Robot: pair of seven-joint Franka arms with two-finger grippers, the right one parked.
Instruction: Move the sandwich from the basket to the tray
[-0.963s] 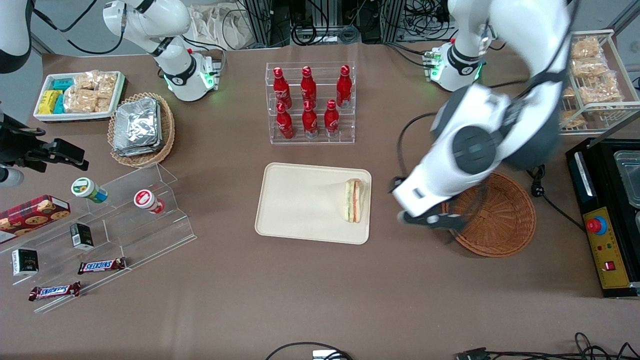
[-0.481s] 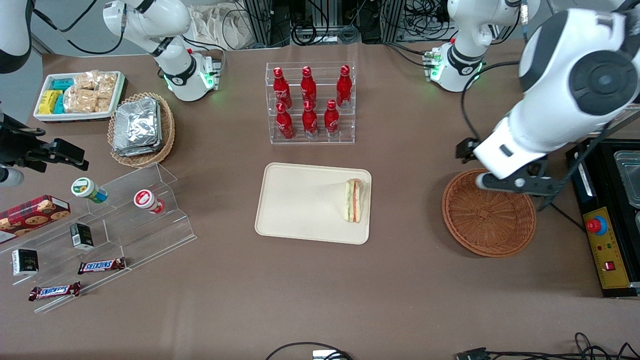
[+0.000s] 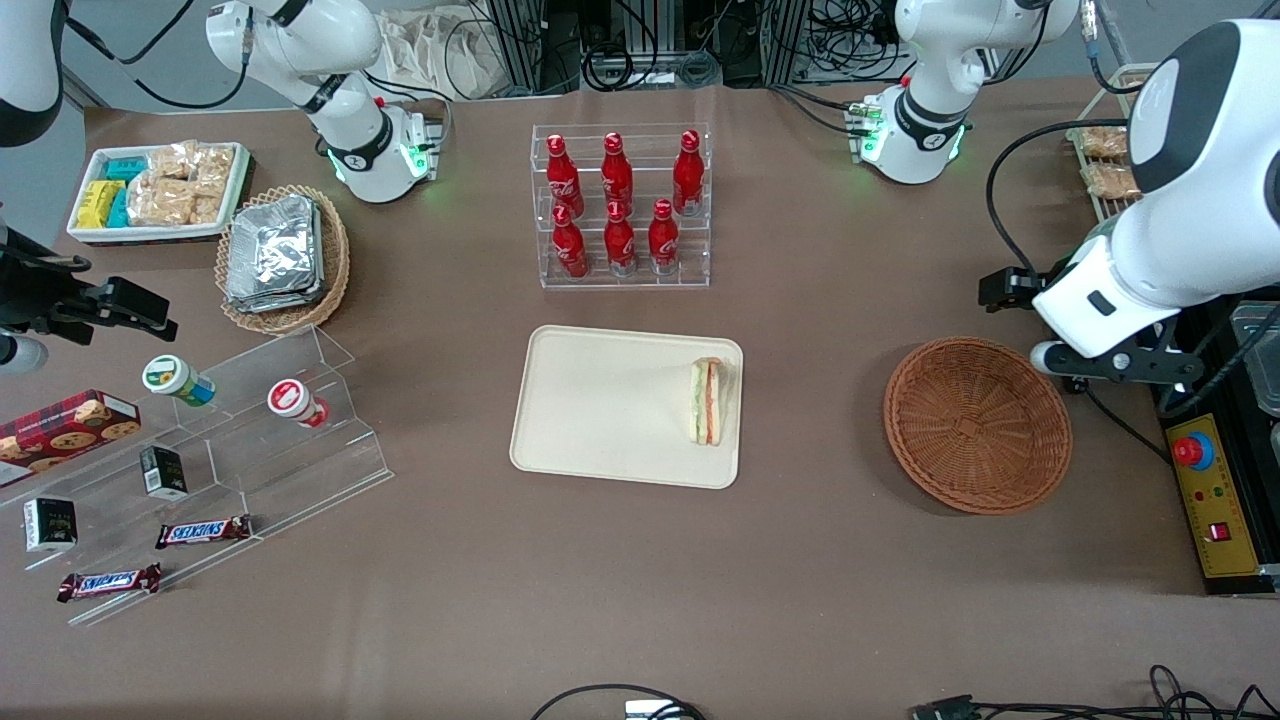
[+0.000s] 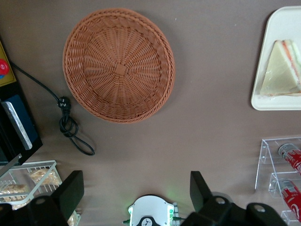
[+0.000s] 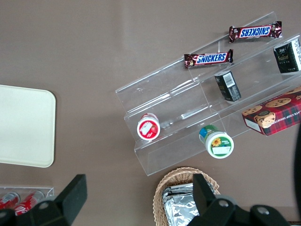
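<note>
Front view: the small triangular sandwich (image 3: 706,401) of pale bread with orange-red and green filling stands on its edge on the cream-beige rectangular tray (image 3: 600,400). It sits just inside the tray's short rim, the one toward the working arm's end of the surface. Its layered cut edge runs from near to far along that rim.

The round reddish-brown wicker basket (image 3: 977,425) holds nothing and sits between the tray and the left arm's hand (image 3: 1110,365). The hand hangs above the surface just beside the basket's rim, toward the working arm's end and well apart from the sandwich.

In the left wrist view the hand's fingers (image 4: 70,193) stand wide apart with nothing between them. Judging by this, the placing looks done, and any coming move needs only clearance from the basket, not a reach toward the sandwich.
</note>
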